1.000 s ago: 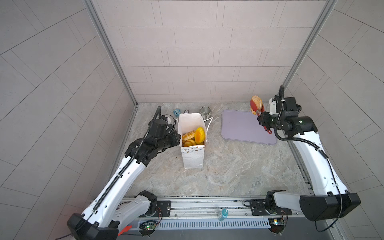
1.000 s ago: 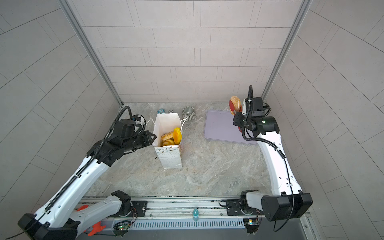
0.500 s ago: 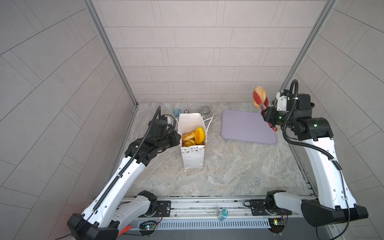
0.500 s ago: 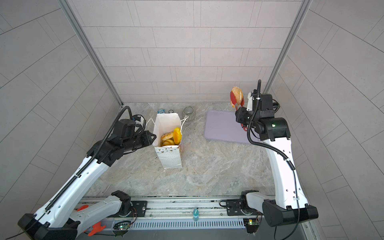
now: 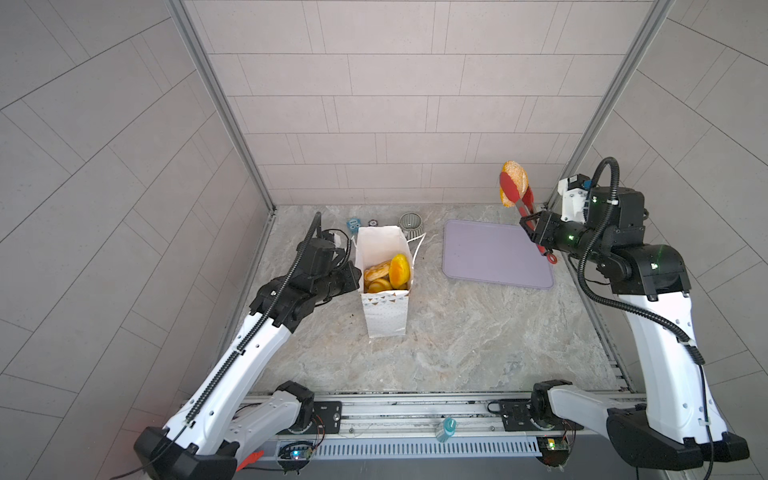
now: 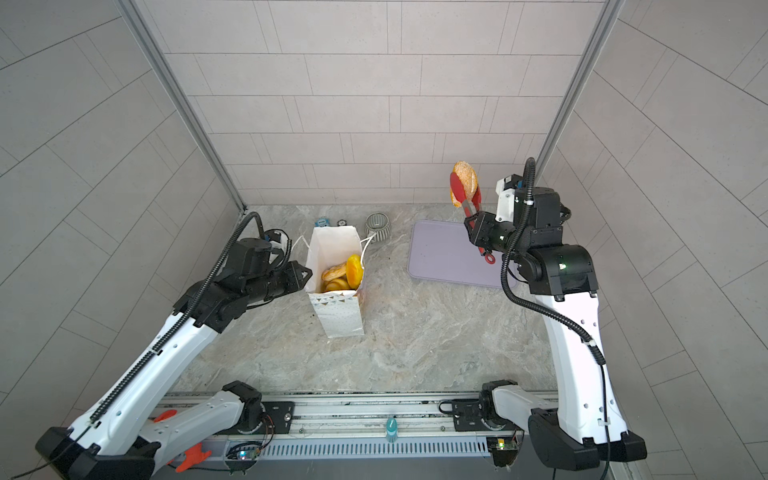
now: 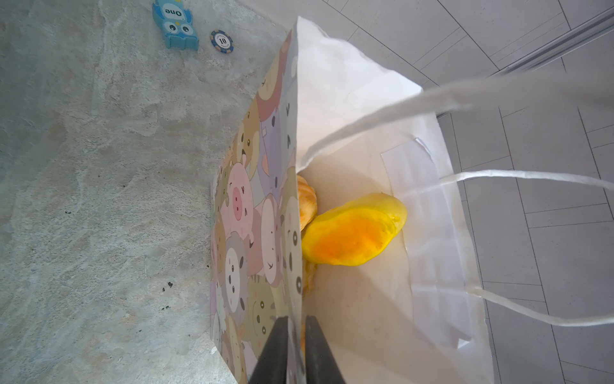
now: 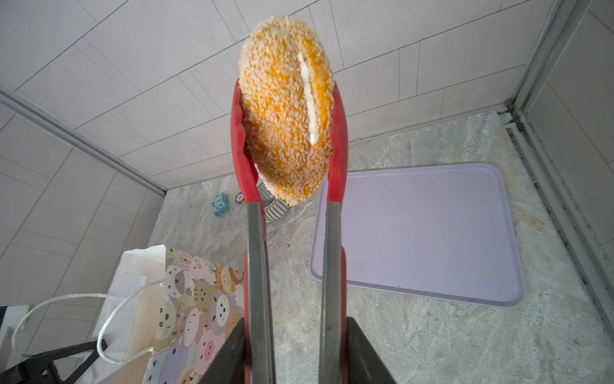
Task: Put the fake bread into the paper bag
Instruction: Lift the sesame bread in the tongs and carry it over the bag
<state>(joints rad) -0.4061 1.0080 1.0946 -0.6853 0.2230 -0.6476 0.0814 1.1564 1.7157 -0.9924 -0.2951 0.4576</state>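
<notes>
Sesame-speckled bun [image 5: 514, 185] is clamped edgewise between the red tips of the tongs [image 5: 524, 204] and held high over the far right corner, above the far edge of the lilac tray [image 5: 494, 253]. The tong handles are squeezed together by the right gripper [image 5: 535, 226]. Part of the bun projects past the tips, so the hold is judged modest.

The paper bag [image 5: 384, 316] is stood upright left of centre, well apart from the bun. Its left wall is pinched at the rim by the left gripper [image 7: 295, 335], one jaw inside and one outside. Other breads [image 5: 390, 272] are seen inside, with a yellow one leaned against the right wall.

Step in hand is judged to be the carry to the bag.
- Travel leftward is best made at height, smoothly, so the bun is not flung loose.
- The cord handle [image 5: 417, 245] draped off the bag's right side should be cleared.
- The tips should be turned downward over the open mouth and lowered inside before the squeeze is eased.
- The left pinch should be maintained, so the mouth is held wide and the bag is not toppled.
</notes>
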